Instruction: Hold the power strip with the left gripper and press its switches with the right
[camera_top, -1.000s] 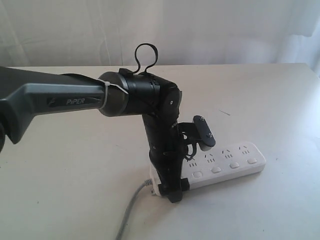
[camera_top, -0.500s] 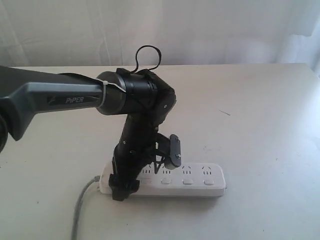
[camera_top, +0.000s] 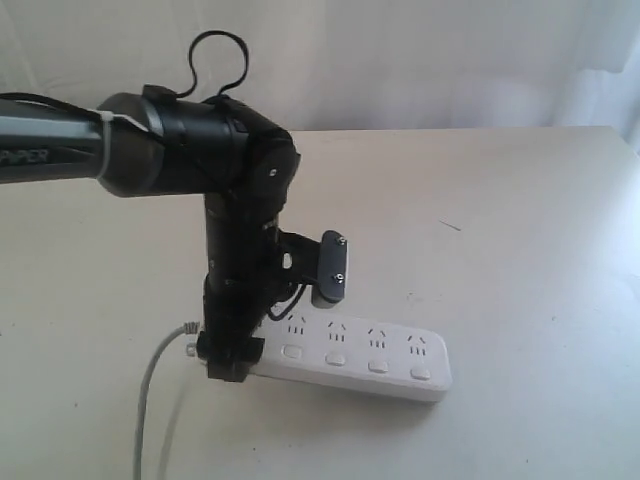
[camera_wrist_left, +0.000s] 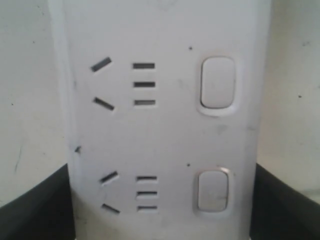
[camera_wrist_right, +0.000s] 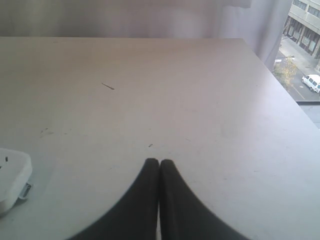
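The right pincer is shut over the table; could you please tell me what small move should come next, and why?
I would probably bring the right pincer across to hover over the switches of the strip. It is shut above the table with only the strip's end at its view's edge, while the left pincer grips the strip at one end.
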